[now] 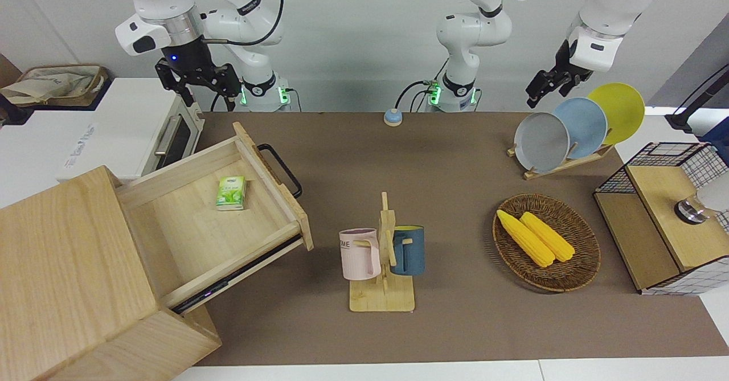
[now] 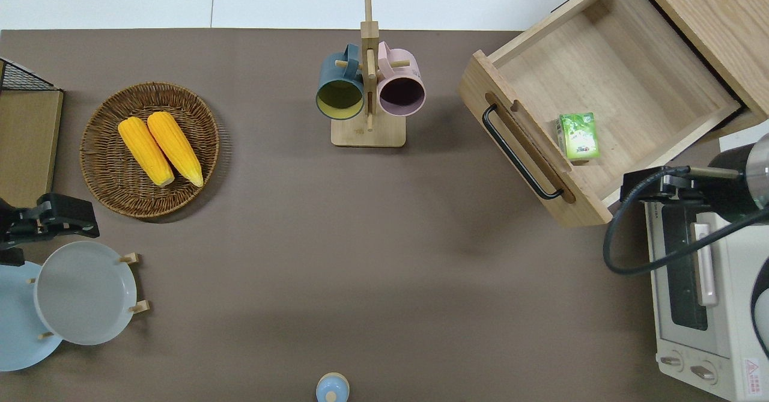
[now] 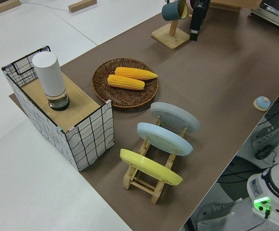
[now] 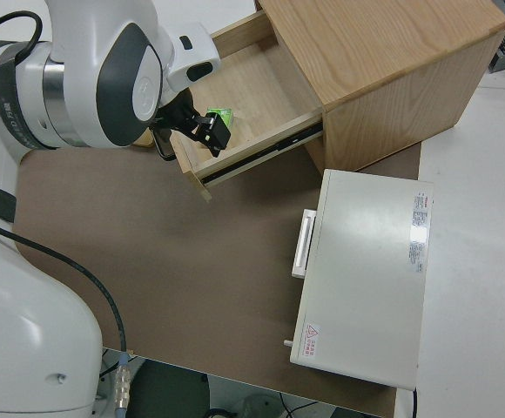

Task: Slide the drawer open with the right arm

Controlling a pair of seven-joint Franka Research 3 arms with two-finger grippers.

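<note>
The right arm [image 1: 171, 22] is held raised, wrist down, over the white toaster oven [image 2: 697, 294]; its jaws are wide apart. The light-wood drawer [image 1: 228, 210] is pulled out of the pale cabinet [image 1: 68, 267], a green packet [image 1: 230, 193] inside. The left arm is parked.

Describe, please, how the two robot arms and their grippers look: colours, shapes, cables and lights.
Both arms are white, rounded, jointed tubes with black bands at the joints and black cables looping along them. The right arm has a silver wrist ring, a small blue wrist light and a black two-finger gripper. The left arm carries a white wrist housing and a black two-finger gripper. Green lights glow at both bases.
</note>
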